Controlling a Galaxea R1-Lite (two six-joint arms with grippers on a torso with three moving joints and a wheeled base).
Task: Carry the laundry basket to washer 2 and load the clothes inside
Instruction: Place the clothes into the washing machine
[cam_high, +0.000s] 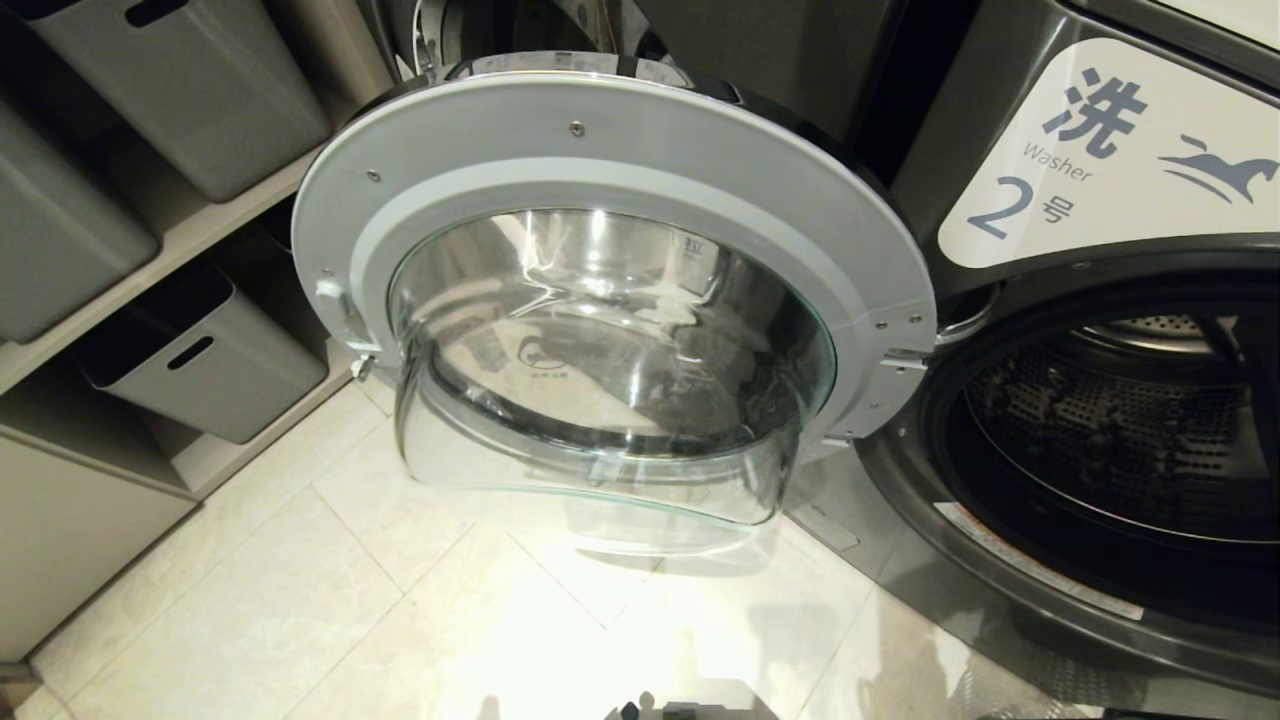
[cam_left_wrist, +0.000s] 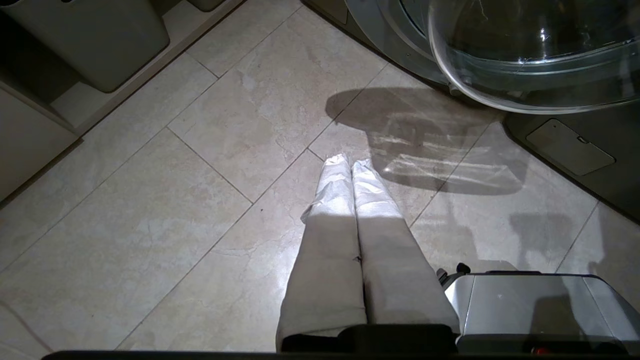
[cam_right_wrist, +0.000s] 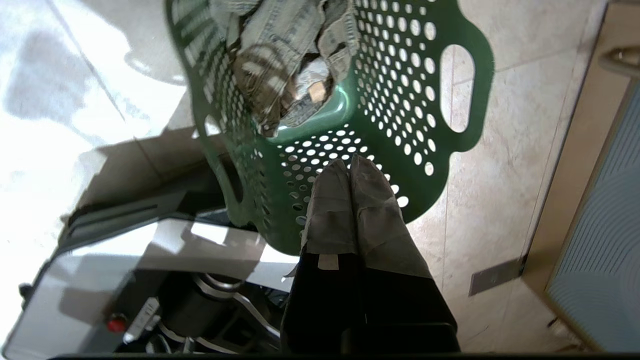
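Washer 2 (cam_high: 1010, 120), dark grey with a white label reading 2, stands at the right of the head view with its drum (cam_high: 1100, 430) open. Its round glass door (cam_high: 610, 340) is swung wide toward me. The dark green laundry basket (cam_right_wrist: 400, 115) stands on the floor in the right wrist view, with the clothes (cam_right_wrist: 285, 60), a grey-beige bundle, in its bottom. My right gripper (cam_right_wrist: 350, 162) hangs shut and empty above the basket's near wall. My left gripper (cam_left_wrist: 348, 161) is shut and empty over bare floor tiles. Neither arm shows in the head view.
Grey storage bins (cam_high: 200, 360) sit on beige shelves at the left. The open door's glass bowl (cam_left_wrist: 530, 55) juts out over the floor near my left gripper. My silver base (cam_left_wrist: 535, 310) is below both wrists. A beige cabinet edge (cam_right_wrist: 565, 165) stands beside the basket.
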